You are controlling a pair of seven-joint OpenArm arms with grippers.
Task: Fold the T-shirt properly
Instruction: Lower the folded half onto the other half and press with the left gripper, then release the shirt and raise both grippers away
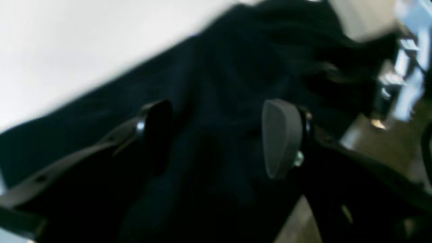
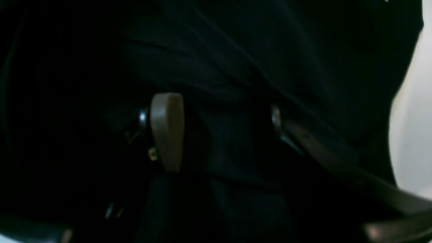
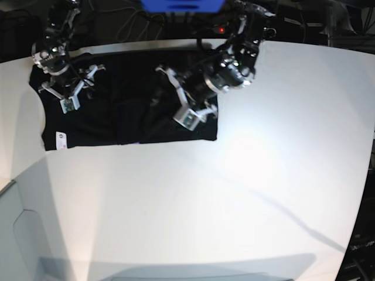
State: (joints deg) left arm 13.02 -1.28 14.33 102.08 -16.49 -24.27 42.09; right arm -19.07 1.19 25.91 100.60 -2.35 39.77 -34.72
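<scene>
The black T-shirt [image 3: 126, 99] lies spread on the white table [image 3: 246, 193], toward its far left. A small white tag [image 3: 60, 139] shows at the shirt's near left corner. My left gripper [image 3: 177, 95] hovers over the shirt's right part. In the left wrist view my left gripper [image 1: 219, 135] is open, with dark cloth [image 1: 216, 74] below and nothing gripped. My right gripper [image 3: 71, 86] is over the shirt's left part. In the right wrist view my right gripper [image 2: 221, 126] is open too, above wrinkled black cloth [image 2: 236, 50]. That view is very dark.
A blue object [image 3: 181, 4] and dark cables lie behind the table's far edge. A grey shadow on the table runs along the bottom of the base view. White tabletop [image 1: 67, 50] shows beside the shirt in the left wrist view.
</scene>
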